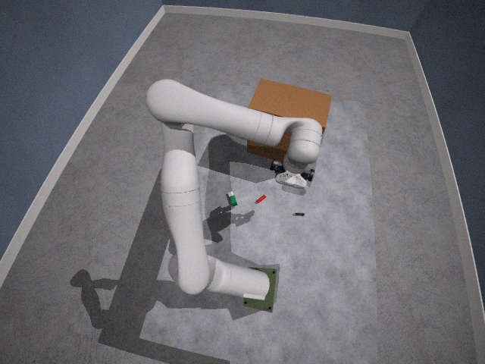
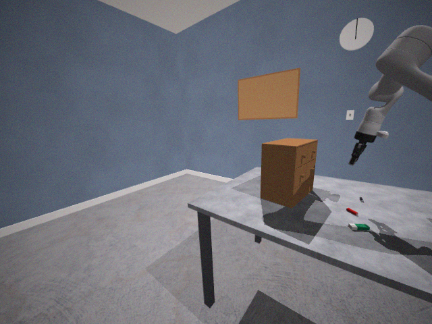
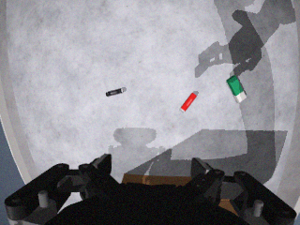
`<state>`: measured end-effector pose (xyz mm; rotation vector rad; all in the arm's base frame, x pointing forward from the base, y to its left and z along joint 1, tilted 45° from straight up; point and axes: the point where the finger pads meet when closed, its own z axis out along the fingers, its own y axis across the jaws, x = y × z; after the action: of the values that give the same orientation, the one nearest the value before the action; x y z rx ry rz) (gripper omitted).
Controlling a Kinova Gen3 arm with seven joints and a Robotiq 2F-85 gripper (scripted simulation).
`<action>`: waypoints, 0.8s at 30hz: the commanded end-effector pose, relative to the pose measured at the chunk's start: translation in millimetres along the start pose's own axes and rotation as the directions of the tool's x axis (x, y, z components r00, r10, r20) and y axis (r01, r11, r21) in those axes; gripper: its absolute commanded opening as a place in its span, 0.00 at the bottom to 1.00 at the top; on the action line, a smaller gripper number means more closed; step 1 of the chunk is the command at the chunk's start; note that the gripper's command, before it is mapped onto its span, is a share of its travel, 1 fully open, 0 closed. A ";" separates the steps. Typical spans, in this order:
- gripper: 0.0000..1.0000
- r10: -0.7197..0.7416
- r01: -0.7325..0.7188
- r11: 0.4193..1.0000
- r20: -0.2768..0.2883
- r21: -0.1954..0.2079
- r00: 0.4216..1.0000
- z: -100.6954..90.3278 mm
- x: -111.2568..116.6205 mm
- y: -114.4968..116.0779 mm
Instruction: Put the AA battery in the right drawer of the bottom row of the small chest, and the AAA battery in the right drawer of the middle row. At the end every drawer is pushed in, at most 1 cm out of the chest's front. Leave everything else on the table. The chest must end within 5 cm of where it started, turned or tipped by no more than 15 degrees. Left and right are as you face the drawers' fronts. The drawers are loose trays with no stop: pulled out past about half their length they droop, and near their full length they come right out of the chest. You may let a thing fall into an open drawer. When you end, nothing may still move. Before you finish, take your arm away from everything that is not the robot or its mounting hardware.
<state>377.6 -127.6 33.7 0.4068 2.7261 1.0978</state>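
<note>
My jaws [image 1: 292,171] [image 2: 357,153] stand wide open with nothing between them, up in front of the chest [image 1: 295,94] [image 2: 278,171] [image 3: 157,179]. I judge a drawer comes first: I should meet its handle squarely, close gently and draw straight, stopping well short of half its length (loose trays droop). Out from the chest's front, on the bench [image 1: 333,254] [image 2: 240,195] [image 3: 70,47], lie a slim red cylinder [image 1: 261,199] [image 2: 352,211] [image 3: 189,101] and a smaller black one [image 1: 298,214] [image 2: 361,200] [image 3: 115,92], probably the AA and AAA. The chest is boxy, brown and wood-like; the bench, mottled grey.
</note>
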 end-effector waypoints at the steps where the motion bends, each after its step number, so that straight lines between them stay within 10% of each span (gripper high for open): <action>1: 1.00 0.008 -0.008 1.000 0.025 -0.002 1.000 1.3 1.3 0.6; 24: 1.00 0.008 -0.007 1.000 0.272 -0.003 0.962 25.1 -9.7 0.6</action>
<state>397.3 -116.0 19.4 0.5029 2.4948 0.9631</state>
